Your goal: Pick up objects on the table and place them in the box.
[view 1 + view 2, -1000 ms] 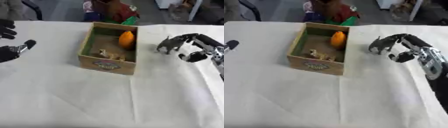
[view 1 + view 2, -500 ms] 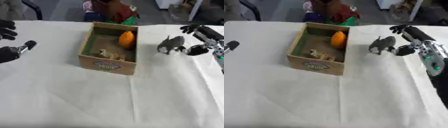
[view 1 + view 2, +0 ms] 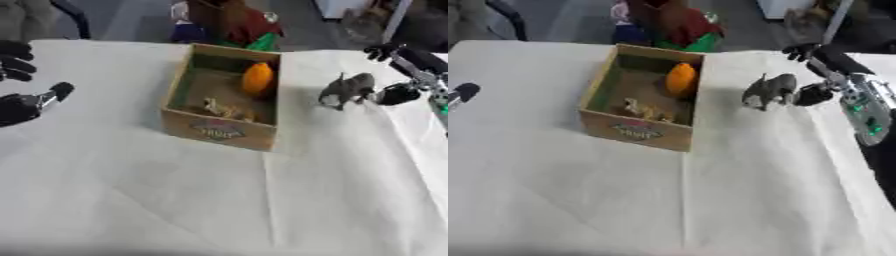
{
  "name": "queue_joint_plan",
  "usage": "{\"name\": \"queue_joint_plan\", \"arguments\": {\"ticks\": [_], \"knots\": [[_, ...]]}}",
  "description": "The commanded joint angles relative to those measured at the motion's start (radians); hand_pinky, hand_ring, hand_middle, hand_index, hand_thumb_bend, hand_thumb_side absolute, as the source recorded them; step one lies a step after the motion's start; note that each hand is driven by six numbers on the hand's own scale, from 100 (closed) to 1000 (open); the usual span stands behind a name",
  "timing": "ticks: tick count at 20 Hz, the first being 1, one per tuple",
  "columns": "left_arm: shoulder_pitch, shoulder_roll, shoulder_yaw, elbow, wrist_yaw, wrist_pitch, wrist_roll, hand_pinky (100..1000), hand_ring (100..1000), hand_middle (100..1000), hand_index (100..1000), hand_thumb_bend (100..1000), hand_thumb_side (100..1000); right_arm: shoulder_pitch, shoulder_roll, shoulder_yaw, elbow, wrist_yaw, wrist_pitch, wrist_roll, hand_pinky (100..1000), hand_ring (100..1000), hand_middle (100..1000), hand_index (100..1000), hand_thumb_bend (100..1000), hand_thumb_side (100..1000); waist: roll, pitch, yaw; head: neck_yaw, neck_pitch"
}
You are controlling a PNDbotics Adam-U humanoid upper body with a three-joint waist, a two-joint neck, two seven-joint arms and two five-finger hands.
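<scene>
Toy elephant (image 3: 768,90) upright, long axis toward box (image 3: 642,97); right hand (image 3: 822,75) fingers spread, beside it.

Test or lab room, white-clothed table (image 3: 175,200), grey floor (chair leg (image 3: 74,17) behind), toys piled beyond.

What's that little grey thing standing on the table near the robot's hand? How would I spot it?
Find the open cardboard box on the white tablecloth. Just to its right, outside it, a small grey toy animal stands on four legs, beside the robot's black right hand. The box's orange object and tan figure lie inside; this one doesn't.
</scene>
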Motion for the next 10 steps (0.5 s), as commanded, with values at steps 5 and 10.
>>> {"name": "queue_joint_plan", "arguments": {"ticks": [5,10], "knots": [[-0.010,0.018,0.008,-0.012,0.004,-0.002,-0.009,622,599,585,690,682,100,-0.032,-0.005,-0.030,0.062,0.039,0.002,-0.017,768,832,787,932,333,100,0.007,-0.008,0.009,-0.003,0.001],[-0.013,0.014,0.007,-0.016,0.006,-0.006,-0.018,624,599,585,692,671,100,-0.034,-0.002,-0.040,0.085,0.054,0.003,-0.030,770,834,787,932,333,100,0.010,-0.003,0.021,-0.006,-0.003]]}}
